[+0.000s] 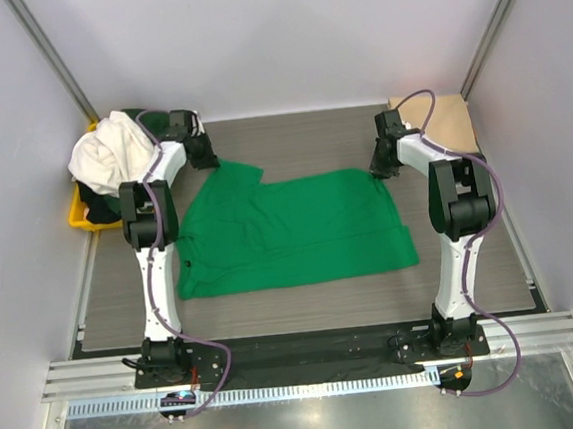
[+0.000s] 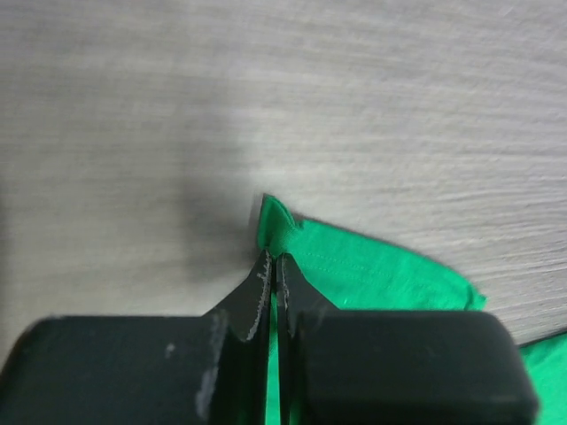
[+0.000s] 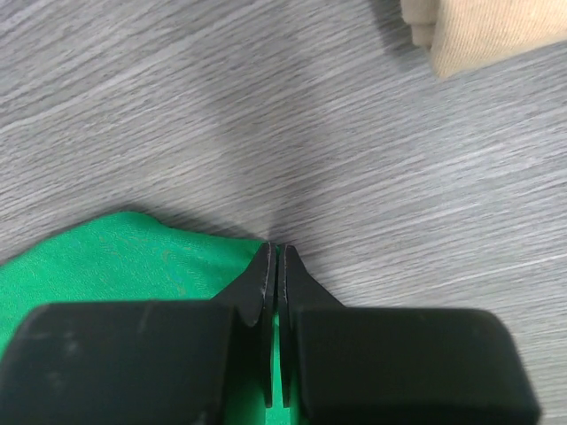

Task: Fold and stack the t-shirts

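A bright green t-shirt (image 1: 293, 229) lies spread on the grey table. My left gripper (image 1: 209, 161) is shut on its far left corner; the left wrist view shows green cloth (image 2: 372, 270) pinched between the jaws of that gripper (image 2: 275, 258). My right gripper (image 1: 378, 169) is shut on the shirt's far right corner, with the green cloth (image 3: 133, 257) between the jaws of that gripper (image 3: 275, 250). A folded tan beige shirt (image 1: 437, 121) lies at the back right and shows in the right wrist view (image 3: 487, 31). A white shirt (image 1: 111, 155) and dark green shirts (image 1: 153, 119) are heaped at the back left.
A yellow tray (image 1: 77, 211) holds the heap of shirts at the back left, beside the left wall. White walls close in the table on three sides. A metal rail (image 1: 299, 359) runs along the near edge by the arm bases.
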`<state>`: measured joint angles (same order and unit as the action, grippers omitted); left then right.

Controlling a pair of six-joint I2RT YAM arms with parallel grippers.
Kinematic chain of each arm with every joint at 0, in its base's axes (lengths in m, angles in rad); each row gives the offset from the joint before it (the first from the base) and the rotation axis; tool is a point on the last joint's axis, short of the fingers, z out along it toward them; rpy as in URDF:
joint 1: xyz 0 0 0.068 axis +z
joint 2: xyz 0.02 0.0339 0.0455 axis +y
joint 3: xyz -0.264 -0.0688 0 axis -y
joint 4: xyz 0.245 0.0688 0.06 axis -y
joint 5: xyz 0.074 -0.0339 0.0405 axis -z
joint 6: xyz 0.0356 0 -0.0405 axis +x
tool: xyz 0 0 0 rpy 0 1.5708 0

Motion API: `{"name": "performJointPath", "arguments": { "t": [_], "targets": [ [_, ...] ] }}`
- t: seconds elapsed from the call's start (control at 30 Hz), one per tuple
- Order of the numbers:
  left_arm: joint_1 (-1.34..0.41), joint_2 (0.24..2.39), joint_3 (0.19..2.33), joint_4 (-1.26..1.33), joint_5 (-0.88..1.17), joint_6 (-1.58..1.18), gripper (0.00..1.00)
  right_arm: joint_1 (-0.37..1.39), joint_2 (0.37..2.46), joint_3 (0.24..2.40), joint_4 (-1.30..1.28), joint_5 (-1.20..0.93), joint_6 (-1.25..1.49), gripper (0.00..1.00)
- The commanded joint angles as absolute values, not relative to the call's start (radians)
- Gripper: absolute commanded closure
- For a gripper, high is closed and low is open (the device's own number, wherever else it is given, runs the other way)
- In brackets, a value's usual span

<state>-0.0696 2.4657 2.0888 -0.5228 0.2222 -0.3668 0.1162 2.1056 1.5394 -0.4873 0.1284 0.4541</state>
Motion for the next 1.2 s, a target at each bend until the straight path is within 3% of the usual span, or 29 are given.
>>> {"name": "performJointPath", "arguments": {
  "t": [0.0, 0.27, 0.5, 1.17],
  "targets": [
    [-0.077, 2.389, 2.036, -0.564, 0.153, -0.390, 1.00, 0.121, 2.063, 1.520, -0.480, 0.123, 0.451, 0.99],
    [-0.075, 2.168, 1.941, -0.641, 0.095, -0.413, 1.00, 0.120, 1.942, 1.483, -0.486, 0.137, 0.433, 0.99],
    [-0.075, 1.922, 1.668, -0.606, 0.095, -0.433, 1.00, 0.121, 1.836, 1.367, -0.483, 0.163, 0.422, 0.99],
    [-0.077, 1.356, 1.195, -0.699, 0.022, -0.485, 1.00, 0.083, 1.649, 1.177, -0.477, 0.222, 0.443, 0.99]
  ]
}}
